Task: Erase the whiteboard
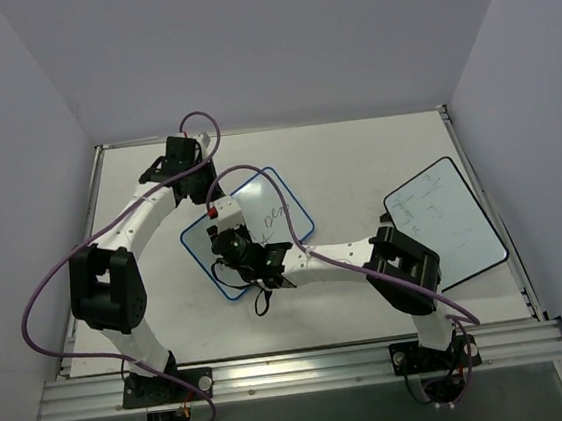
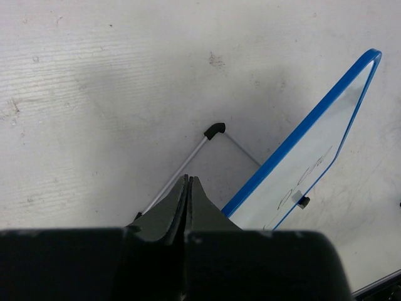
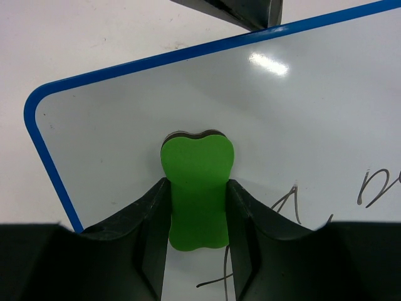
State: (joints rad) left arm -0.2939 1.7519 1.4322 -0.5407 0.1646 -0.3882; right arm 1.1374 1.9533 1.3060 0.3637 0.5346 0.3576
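Note:
The whiteboard [image 1: 281, 210] with its thin blue frame lies mid-table, black scribbles [image 3: 376, 188] on its white face [image 3: 282, 113]. My right gripper [image 3: 197, 183] is shut on a green eraser [image 3: 197, 207], which rests flat on the board near its rounded corner. In the top view the right gripper [image 1: 233, 248] sits over the board's near-left part. Shut with nothing between its fingers, my left gripper [image 2: 188, 179] hovers just off the board's blue edge [image 2: 294, 141], by a thin metal leg with a black foot [image 2: 214, 130]. The top view shows the left gripper [image 1: 202, 197] at the board's far-left edge.
A second white board with a black frame [image 1: 443, 222] lies at the right side of the table. Purple cables loop over both arms. Grey walls close in the table on the left, back and right.

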